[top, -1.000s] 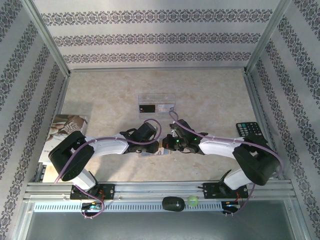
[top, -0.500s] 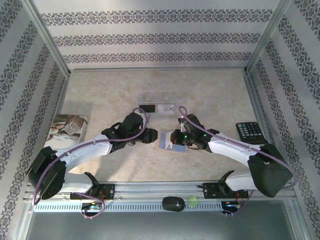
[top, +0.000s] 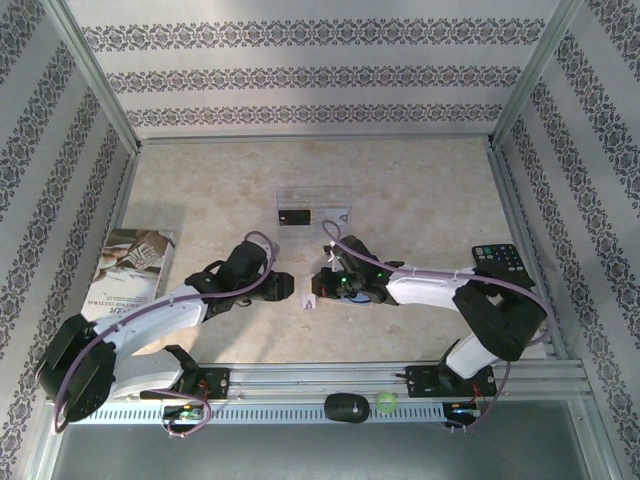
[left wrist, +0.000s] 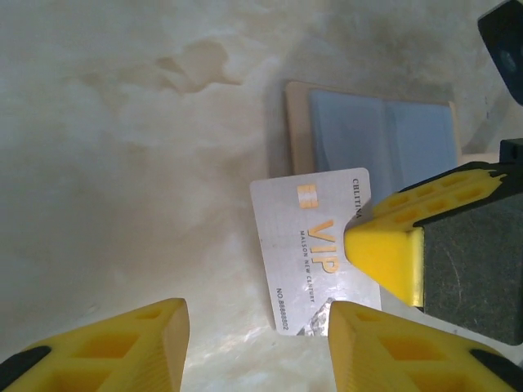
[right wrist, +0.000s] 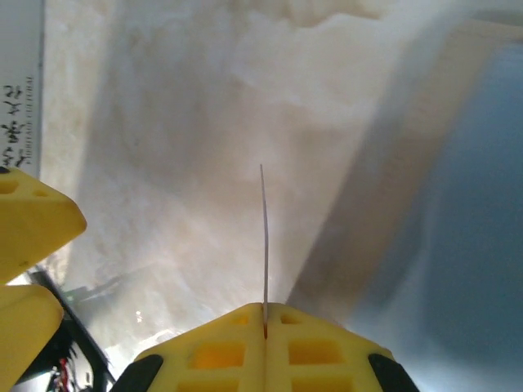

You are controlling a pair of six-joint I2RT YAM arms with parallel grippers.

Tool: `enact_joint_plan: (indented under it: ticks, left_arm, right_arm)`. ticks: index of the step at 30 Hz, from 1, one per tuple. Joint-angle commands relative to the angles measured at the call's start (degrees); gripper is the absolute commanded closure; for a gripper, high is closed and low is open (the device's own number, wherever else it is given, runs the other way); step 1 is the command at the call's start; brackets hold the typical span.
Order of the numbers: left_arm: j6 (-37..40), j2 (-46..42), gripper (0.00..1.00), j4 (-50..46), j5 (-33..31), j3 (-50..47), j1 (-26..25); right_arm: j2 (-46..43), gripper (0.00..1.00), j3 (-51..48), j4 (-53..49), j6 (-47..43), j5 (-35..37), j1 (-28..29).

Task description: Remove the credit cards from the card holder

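— What does the card holder look like?

— The card holder (left wrist: 384, 139) lies open and flat on the table (top: 420, 190). It has a thin tan edge. Its inside is soft blue-grey, with a fold line down the middle.

— Where is the pale card?

— The pale card (left wrist: 310, 245) is just beside the card holder, and one corner reaches over the blue part. I cannot tell if it touches there. It is whitish-grey and shiny. It has a little gold square, gold letters that say VIP, and tiny dark writing.

— Who has it?

— The right gripper (right wrist: 265, 314) does. Its two yellow fingers are pressed together on one edge of the card. From that side the card looks like a thin line.

— And the left gripper?

— The left gripper (left wrist: 253, 351) is near too, with the pale card between it and the card holder. Its yellow fingers stand apart, with nothing in the gap.

— And the black card?

— The black card (top: 294, 216) lies in the clear tray (top: 330, 198), farther back than the card holder and well apart from it.
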Motion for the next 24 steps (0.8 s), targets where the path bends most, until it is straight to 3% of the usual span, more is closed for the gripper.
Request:
enact_joint_plan:
  ticks: [1,9,14,19,24]
  left_arm:
    - [-0.4,-3.3,0.51,-4.6,-0.7,-1.4,1.8]
    - [-0.9,-2.1,0.52,-2.8,0.6,-1.1,2.0]
    - [-0.6,0.7,0.50,-2.0,1.3,0.7,2.0]
    - [-1.1,1.2,0.47,-1.8,-0.1,1.4,1.9]
    - [-0.3,0.7,0.44,-5.0,-2.6,2.7,2.2]
  right_arm:
    - [1.9,1.00,2.2,5.5,2.3,-2.3,0.4]
    - [-2.5,1.00,-1.3,4.1,-0.1,-4.6,-4.1]
    - [-8.9,1.00,2.4,-7.6,-8.8,-7.4,-7.5]
    - [-13.3,1.00,8.6,-20.4,-19.7,-2.1,-9.6]
    - [-10.0,1.00,23.5,-34.8,-39.4,6.6,-10.0]
